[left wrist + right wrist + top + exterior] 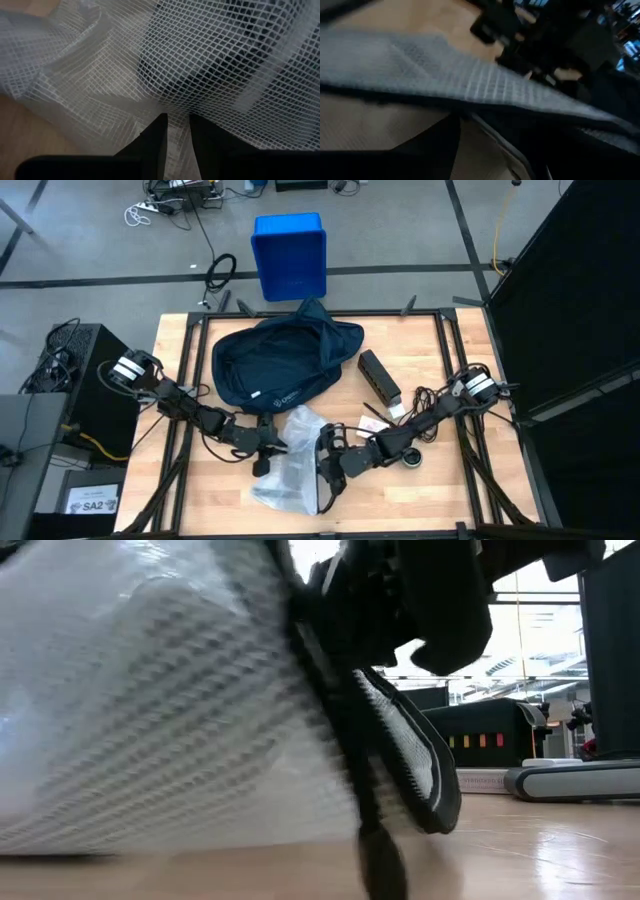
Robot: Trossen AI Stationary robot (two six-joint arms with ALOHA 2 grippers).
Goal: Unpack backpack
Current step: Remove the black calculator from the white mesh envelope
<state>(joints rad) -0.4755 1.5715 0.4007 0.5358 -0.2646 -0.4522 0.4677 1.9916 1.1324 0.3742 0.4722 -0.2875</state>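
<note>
The dark navy backpack lies slumped on the far middle of the table. In front of it lies a clear white mesh pouch with a dark-trimmed edge. It sits between my two grippers. My left gripper is at the pouch's left side and is shut on its mesh. My right gripper is at the pouch's right side, close against the dark-trimmed edge. Blur in the right wrist view hides how it meets the pouch. My left gripper pinches the pouch's mesh between its two fingers, which stand close together. It comes in from the table's left, slanting downward. Whether it has one layer or several, I cannot tell. The pouch's bottom rests on the table.
A black oblong box lies right of the backpack, with a white card and a small round black object nearer the front. A bright blue bin stands on the floor beyond the far edge. Bare wood lies at the near right.
</note>
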